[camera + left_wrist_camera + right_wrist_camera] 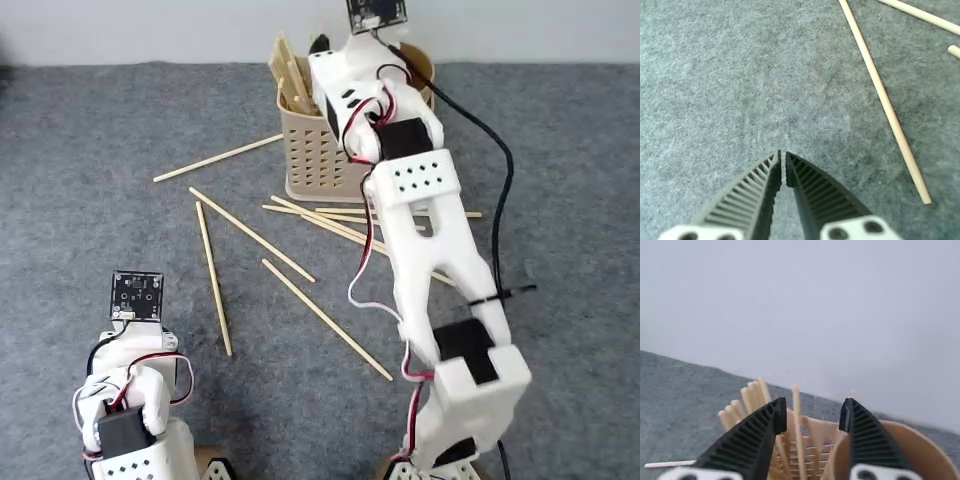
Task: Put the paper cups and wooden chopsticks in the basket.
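While your right gripper [812, 417] hangs spread open over the basket [315, 165], the left gripper [783, 157] sits clenched on nothing. Loose chopsticks [213, 277] lie flat on the mat [100, 150]. They look light, stiff and likely to roll, so pinch each one mid-length.

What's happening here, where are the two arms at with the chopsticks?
The right arm's gripper hangs open over the beige perforated plastic basket, which already holds several wooden chopsticks next to a brown paper cup. Several more loose chopsticks lie scattered on the grey felt mat. The left arm's gripper sits shut, low over bare mat, holding nothing.
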Robot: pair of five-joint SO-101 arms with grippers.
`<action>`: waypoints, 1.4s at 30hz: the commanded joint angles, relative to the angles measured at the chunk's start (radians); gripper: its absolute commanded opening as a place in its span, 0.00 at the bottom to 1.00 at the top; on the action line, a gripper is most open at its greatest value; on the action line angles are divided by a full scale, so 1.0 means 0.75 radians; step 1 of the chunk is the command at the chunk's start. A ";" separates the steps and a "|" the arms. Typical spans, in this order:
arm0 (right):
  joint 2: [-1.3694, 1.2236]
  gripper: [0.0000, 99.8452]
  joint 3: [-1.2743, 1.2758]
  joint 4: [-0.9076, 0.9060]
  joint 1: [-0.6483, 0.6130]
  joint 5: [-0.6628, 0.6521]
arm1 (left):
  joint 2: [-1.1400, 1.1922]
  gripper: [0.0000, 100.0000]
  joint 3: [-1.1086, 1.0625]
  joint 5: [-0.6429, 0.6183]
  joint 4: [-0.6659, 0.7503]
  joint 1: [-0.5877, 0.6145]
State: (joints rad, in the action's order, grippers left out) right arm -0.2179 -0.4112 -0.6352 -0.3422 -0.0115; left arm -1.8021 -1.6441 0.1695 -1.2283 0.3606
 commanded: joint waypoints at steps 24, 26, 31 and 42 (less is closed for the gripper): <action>-0.486 0.19 -0.068 0.459 -0.302 0.053 | -0.023 0.01 0.009 0.014 0.029 -0.006; -0.478 0.19 -0.068 0.429 -0.304 0.055 | -0.023 0.01 0.017 0.014 0.027 0.012; -0.326 0.19 -0.065 0.189 -0.353 0.055 | -0.023 0.02 0.130 0.016 0.033 0.203; 0.214 0.19 -0.065 -0.570 -0.422 0.047 | -0.016 0.02 0.330 -0.023 0.188 0.309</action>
State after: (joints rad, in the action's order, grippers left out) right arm -0.2148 -0.4404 -0.9237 -0.6598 0.0391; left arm -1.8021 -1.4922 0.1665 -1.1132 0.5877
